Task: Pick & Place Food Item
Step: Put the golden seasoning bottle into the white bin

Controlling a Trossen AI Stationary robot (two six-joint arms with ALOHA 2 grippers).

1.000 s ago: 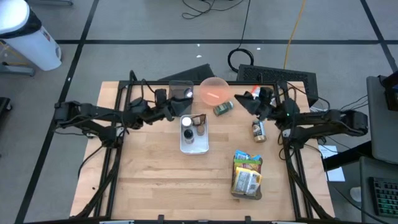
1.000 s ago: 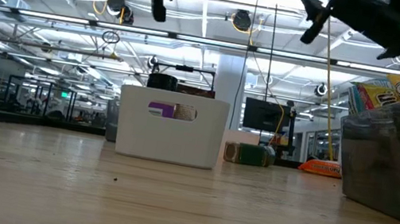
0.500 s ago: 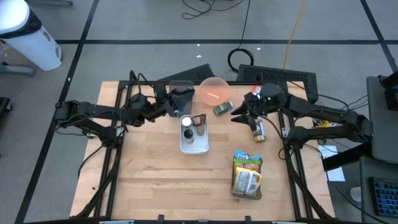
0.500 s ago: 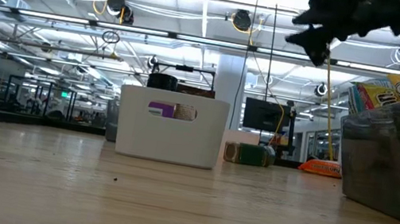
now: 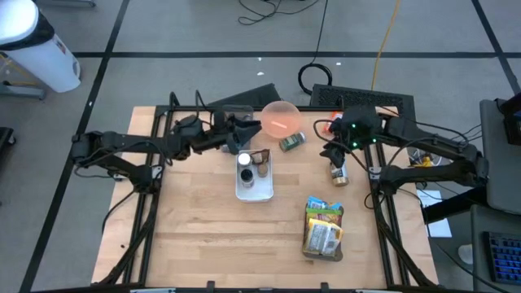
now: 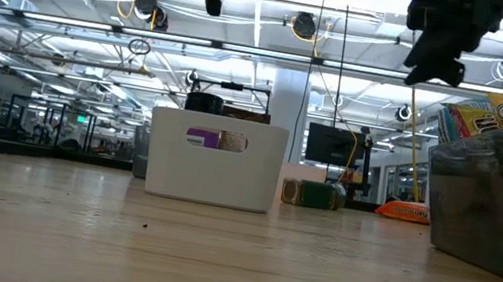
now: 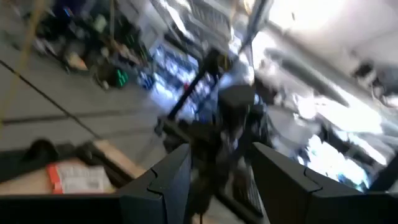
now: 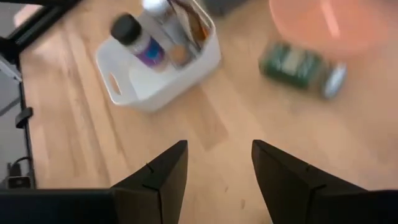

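The left wrist view is blurred, so little beyond the two dark fingers [image 7: 168, 186] can be made out. In the right wrist view the green can [image 8: 300, 67] lies on its side on the tabletop [image 5: 203, 236] beside the pink bowl [image 5: 281, 118], near the white bin [image 5: 254, 181] of bottles. Both claws hang in the air, parted and holding nothing: the left claw [image 5: 254, 124] above the bin's far end, the right claw [image 5: 326, 150] over a second can [image 5: 339, 170]. A snack bag [image 5: 324, 228] lies apart.

White bin [image 5: 37, 45], keyboard [image 5: 370, 99] off-table
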